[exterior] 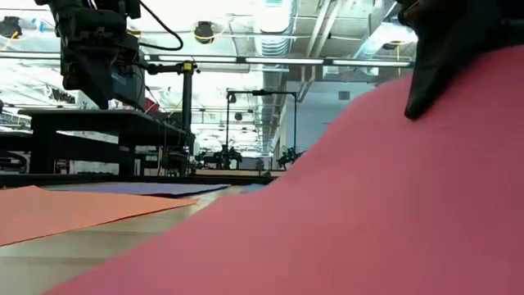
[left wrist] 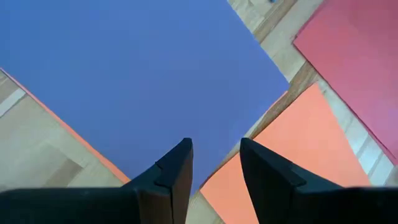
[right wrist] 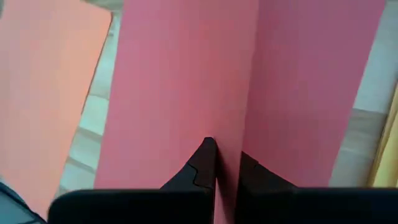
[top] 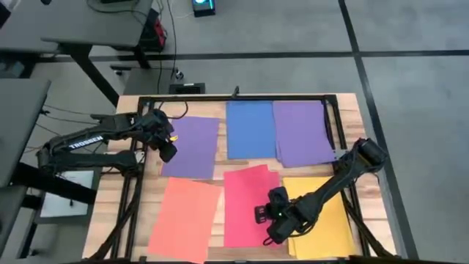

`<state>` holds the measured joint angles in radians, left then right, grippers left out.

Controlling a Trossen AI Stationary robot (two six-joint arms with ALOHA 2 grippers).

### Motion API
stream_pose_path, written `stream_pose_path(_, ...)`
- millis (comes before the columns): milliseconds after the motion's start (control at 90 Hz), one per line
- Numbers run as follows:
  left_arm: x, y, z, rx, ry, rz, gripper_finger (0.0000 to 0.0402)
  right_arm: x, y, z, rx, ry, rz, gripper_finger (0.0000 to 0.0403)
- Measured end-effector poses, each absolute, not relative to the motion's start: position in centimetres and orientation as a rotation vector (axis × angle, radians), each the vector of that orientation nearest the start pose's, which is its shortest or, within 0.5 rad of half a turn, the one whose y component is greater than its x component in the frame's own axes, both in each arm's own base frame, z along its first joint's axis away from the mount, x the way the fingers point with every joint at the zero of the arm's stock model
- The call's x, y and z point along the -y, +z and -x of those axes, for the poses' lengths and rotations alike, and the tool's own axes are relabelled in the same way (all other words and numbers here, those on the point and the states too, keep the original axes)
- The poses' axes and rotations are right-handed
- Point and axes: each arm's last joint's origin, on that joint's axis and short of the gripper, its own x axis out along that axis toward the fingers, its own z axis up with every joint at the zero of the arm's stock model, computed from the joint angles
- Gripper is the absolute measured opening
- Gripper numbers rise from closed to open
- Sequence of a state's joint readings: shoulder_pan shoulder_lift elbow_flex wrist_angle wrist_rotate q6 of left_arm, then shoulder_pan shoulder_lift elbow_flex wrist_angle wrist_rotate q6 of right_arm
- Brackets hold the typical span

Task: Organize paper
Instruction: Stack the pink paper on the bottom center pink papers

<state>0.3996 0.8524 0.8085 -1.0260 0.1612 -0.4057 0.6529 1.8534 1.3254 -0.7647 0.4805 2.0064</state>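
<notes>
my right jaws sit at the near edge of the surface, clenched on the right-hand edge of the pink-red sheet. in the right wrist view the two fingers press together with the sheet's edge pinched between them, and the paper bends up into a fold at that spot. in the low view the pink-red sheet rises in a slope that fills most of the foreground, so its gripped side is lifted off the wood while the rest lies down.

just beside my right jaws, under my right arm, the yellow sheet lies flat at the near right corner. on the other side of the pink-red sheet the salmon-orange sheet lies flat at the near left, its edge close to the pink-red one with a strip of wood between.

farther back, my left jaws hang above the left edge of a purple sheet, released, with a clear gap between the fingers and nothing in it. through that gap i see the purple sheet lying just beside the salmon-orange one.

at the far side the blue sheet lies flat, and a second purple sheet lies touching its right edge, near the far right corner.
</notes>
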Motion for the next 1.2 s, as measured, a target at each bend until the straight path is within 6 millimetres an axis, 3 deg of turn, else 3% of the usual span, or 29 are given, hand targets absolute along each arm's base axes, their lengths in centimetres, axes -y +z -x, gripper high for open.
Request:
stream_pose_path(678,-5.0,26.7,-13.1,-0.983,0.423,0.66,0.0118,-22.5,15.6,-29.5,-0.748,-1.007,-1.183,0.0)
stream_pose_path(978,-5.0,26.7,-13.1,-0.983,0.422,0.659,0.0118,-22.2,15.4,-29.2,-0.801,-0.999,-1.081,0.0001)
stream_pose_path(1200,-5.0,26.7,-13.1,-0.983,0.421,0.658,0.0118,-22.2,15.1,-29.3,-0.848,-0.979,-1.094,0.0046)
